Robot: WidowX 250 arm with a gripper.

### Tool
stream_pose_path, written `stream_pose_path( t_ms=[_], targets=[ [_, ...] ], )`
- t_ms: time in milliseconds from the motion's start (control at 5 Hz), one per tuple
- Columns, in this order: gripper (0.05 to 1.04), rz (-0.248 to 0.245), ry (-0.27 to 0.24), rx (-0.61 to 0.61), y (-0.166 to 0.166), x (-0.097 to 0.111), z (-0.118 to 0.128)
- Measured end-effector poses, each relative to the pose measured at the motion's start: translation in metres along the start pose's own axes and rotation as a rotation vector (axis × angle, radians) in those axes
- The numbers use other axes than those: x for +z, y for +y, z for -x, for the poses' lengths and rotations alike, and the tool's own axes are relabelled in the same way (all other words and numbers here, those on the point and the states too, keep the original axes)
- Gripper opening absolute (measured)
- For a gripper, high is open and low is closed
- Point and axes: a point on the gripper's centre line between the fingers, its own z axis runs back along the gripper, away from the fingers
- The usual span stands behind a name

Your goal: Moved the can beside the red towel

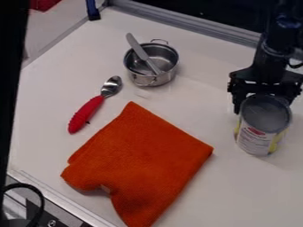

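Starting from the can [263, 126], we see it on the right of the worktop [201, 84], apart from the towel's [142, 159] nearest corner, its lid up and the claw [264, 105] close at the far side of its rim. The claw is set wide open, but whether it has hold of the can, we can't tell, nor whether the base bears fully on the worktop.

To do this step well, we should make sure of that contact first. If the can is held, we'd keep it level, bring it in low towards the towel's right-hand edge and stop short of the cloth, since a base edge caught on a fold could tip it. Once it stands flat, we'd let go gently and lift straight up, so the rim isn't dragged.

The arm [275, 48] comes in from the upper right, the claw pointing down over the can's far rim. Farther out, beyond the towel, the spoon [93, 105] lies flat, and the pot [167, 76] has the knife [141, 52] slanting across its rim, both well apart from the can.
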Motion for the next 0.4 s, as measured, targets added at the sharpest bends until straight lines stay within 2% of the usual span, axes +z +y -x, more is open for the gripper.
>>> stream_pose_path(
  t_ms=[200, 400],
  targets=[
    [1.001, -0.024, 0.033, -0.079, 0.002, -0.005, 0.013],
    [1.001, -0.048, 0.031, -0.180, 0.006, -0.006, 0.030]
  ],
)
